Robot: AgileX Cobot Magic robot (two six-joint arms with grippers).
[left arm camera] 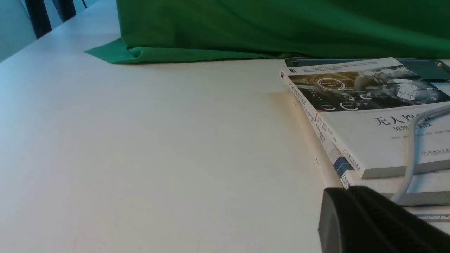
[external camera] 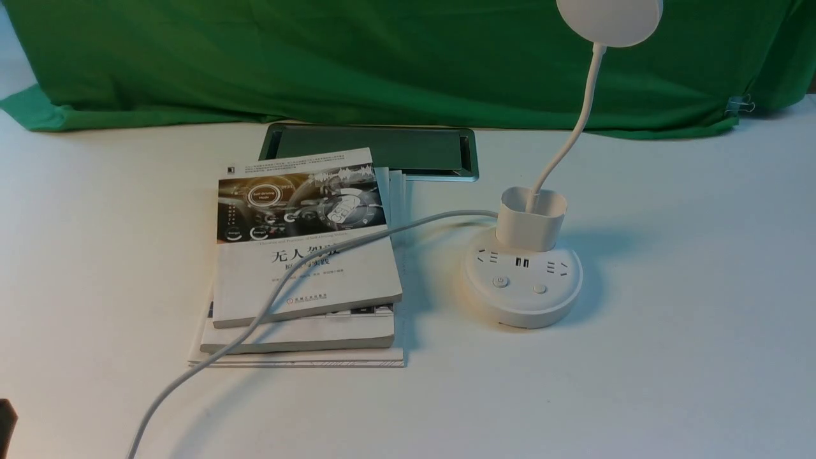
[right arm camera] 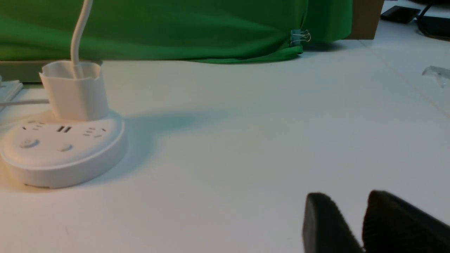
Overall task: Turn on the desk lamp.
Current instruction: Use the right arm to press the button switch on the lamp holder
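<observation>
"Where was the desk lamp (external camera: 528, 223)?"
"Right of the books (external camera: 306, 268), upright, neck curving up and rightward to its disc head (external camera: 610, 19)."
"And the pincers?"
"Left gripper (left arm camera: 346, 191) closed, fingertips together; right gripper (right arm camera: 348, 196) apart, with nothing between."

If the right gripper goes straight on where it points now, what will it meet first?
Probably the bare white tabletop; the lamp base looks off to its left, though depth is unclear.
</observation>
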